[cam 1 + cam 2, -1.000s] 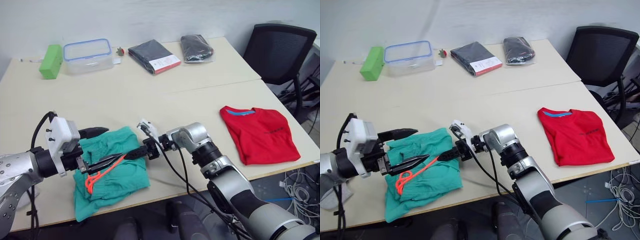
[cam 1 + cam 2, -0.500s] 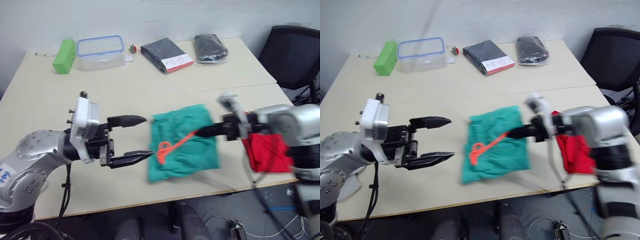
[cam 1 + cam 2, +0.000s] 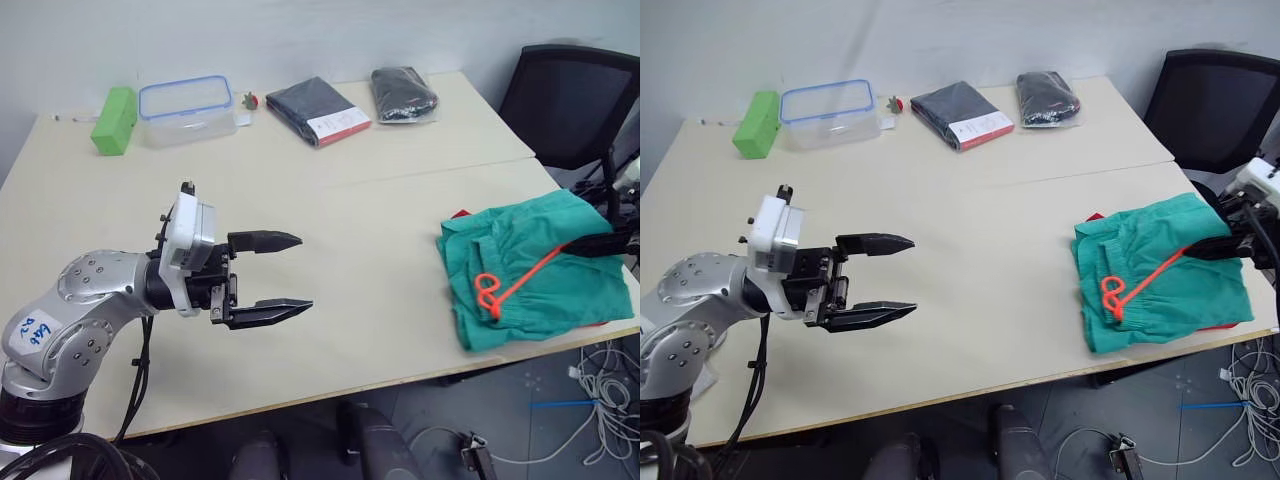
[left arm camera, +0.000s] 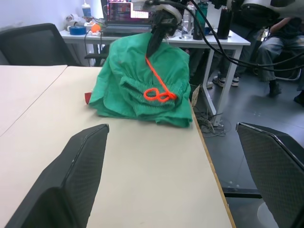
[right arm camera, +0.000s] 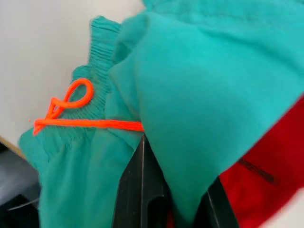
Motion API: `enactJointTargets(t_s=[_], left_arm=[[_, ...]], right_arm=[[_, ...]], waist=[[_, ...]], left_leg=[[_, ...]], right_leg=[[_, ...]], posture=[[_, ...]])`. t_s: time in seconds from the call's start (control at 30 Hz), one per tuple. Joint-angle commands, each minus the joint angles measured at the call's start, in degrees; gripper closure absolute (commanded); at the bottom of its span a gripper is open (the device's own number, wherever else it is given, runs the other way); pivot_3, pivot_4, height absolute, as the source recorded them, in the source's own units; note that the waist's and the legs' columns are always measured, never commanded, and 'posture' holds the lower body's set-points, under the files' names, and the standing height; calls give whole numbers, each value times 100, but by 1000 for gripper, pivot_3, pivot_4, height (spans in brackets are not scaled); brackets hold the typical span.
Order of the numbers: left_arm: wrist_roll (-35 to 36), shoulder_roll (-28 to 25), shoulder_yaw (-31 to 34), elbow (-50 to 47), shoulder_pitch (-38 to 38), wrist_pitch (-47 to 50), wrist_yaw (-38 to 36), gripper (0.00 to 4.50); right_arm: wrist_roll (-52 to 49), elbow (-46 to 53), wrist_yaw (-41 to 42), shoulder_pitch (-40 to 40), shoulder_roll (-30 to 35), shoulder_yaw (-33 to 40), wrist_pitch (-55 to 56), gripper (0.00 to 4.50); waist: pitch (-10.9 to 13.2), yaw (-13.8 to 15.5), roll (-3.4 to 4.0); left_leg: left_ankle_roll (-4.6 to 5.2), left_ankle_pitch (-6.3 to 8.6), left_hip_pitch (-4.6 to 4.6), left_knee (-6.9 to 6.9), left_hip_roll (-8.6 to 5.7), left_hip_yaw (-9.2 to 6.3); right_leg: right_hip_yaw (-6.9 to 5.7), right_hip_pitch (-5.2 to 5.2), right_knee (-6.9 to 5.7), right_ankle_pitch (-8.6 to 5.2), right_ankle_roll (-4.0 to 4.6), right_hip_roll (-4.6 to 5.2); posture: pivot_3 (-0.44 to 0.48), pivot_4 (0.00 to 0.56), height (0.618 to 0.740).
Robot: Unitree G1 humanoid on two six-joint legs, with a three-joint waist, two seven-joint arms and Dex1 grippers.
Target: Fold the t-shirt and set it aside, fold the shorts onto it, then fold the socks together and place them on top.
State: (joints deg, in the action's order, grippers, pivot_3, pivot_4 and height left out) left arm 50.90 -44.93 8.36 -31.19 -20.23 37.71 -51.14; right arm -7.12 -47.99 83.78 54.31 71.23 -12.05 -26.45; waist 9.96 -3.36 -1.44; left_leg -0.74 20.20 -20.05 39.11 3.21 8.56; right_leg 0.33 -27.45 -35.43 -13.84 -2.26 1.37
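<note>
The right tool (image 3: pixel 1200 248), pinching the teal-green fabric shorts (image 3: pixel 1155 268), has carried them from the front left of the desk onto the bright red cotton t-shirt (image 3: pixel 1095 217) at 3 o'clock, while the left tool (image 3: pixel 895 278) stays spread.

The left arm reaches in from the near left, forearm level, and its left gripper (image 3: pixel 275 272) hangs above the bench with its two black fingers (image 3: pixel 262 240) spread wide and pointing right. At the far right edge the right gripper (image 3: pixel 1210 245) points left, its fingers pinched together on the shorts (image 3: pixel 1155 268), gripping a fold of the cloth
</note>
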Motion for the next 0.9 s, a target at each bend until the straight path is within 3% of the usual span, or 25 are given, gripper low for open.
enactJointTargets(t_s=[0.03, 0.17, 0.2, 0.33, 0.63, 0.9], left_arm=[[-31, 56, -40, -169, -121, -129, -15, 0], [-94, 31, -43, -193, -93, -157, -19, 0], [-105, 21, -39, -198, -78, -161, -26, 0], [-135, 19, -20, -218, -21, -173, -33, 0], [-285, 62, -68, -71, -103, -253, -42, 0], [-459, 8, 0, 76, -59, -306, -82, 0]], right_arm=[[516, -901, -724, 90, -259, 82, 921, 4477], [620, -1477, -1584, 153, -583, 418, 1306, 4477], [558, -1561, -1699, 184, -645, 546, 1311, 4248], [455, -1592, -1781, 134, -721, 882, 1270, 3068], [204, -1424, -1769, -105, -84, 1729, 1200, 39], [-582, -851, -1751, 470, -70, 2647, 464, 39]], waist=[[0, -3, 0], [15, 0, 25], [20, 1, 34], [26, 1, 43], [27, 14, 47], [27, -60, 48]], left_leg=[[-1, -1, 0, 0, 0, 0], [-7, -4, -3, 0, -4, -1], [-9, -6, -3, 0, -6, -1], [-17, -14, -2, 0, -8, -4], [-19, -16, 3, 0, -9, -5], [-20, -17, 12, -2, -8, 1]], right_leg=[[0, 0, -1, 1, -1, 1], [2, -5, -13, 16, -28, 9], [3, -6, -15, 17, -30, 10], [3, -5, -20, 18, -32, 11], [3, -1, -24, 19, -33, 11], [11, 3, -25, 19, -33, 8]], posture=[[0, 150, 740], [0, 150, 740], [0, 150, 740], [0, 150, 740], [0, 150, 740], [0, 150, 740]])
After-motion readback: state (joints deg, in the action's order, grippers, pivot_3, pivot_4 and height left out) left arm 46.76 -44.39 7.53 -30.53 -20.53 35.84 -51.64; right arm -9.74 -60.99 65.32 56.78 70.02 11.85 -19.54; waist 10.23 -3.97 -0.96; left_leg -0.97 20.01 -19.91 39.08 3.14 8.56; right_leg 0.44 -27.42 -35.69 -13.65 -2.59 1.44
